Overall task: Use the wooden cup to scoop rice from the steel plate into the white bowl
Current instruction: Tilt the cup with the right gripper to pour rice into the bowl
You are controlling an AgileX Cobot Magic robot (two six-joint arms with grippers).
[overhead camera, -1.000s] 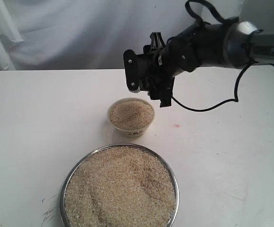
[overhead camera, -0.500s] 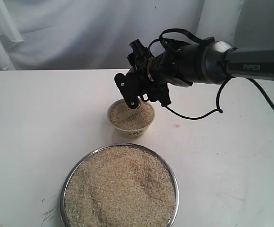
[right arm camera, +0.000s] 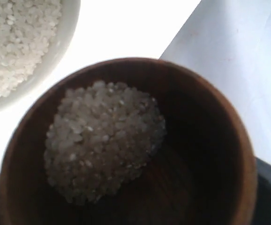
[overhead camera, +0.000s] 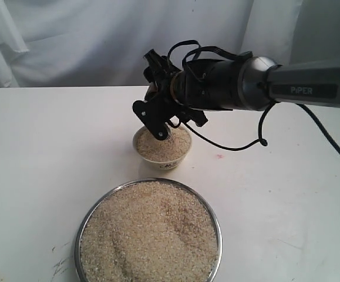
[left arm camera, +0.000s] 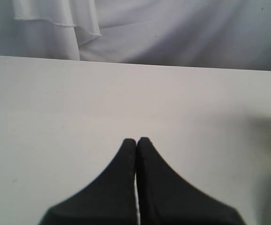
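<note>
From the exterior view, a large round steel plate with a thin shiny rim (overhead camera: 152, 180) sits at the near edge of the white table (overhead camera: 40, 147), heaped with pale beige rice (overhead camera: 149, 235). Just beyond it, apart from it, stands a small round white bowl (overhead camera: 152, 161) with a dark mark on its side, filled nearly to the brim with the same grains. The black right gripper (overhead camera: 157, 120) reaches across the middle and hangs just above the bowl's far left rim. What it carries is hard to make out from this angle. A white cloth backdrop (overhead camera: 70, 41) hangs behind.

In the left wrist view, the black left gripper (left arm camera: 136, 140) has its two fingertips pressed together with nothing between them, over bare table.

In the right wrist view, a glossy brown wooden cup (right arm camera: 205, 154) with a dark inside fills the picture, tilted so that a clump of rice has slid to one side. The white bowl's rim shows just beside the cup. The right gripper's jaws appear clamped on the cup (only dark slivers of them show at its sides).
</note>
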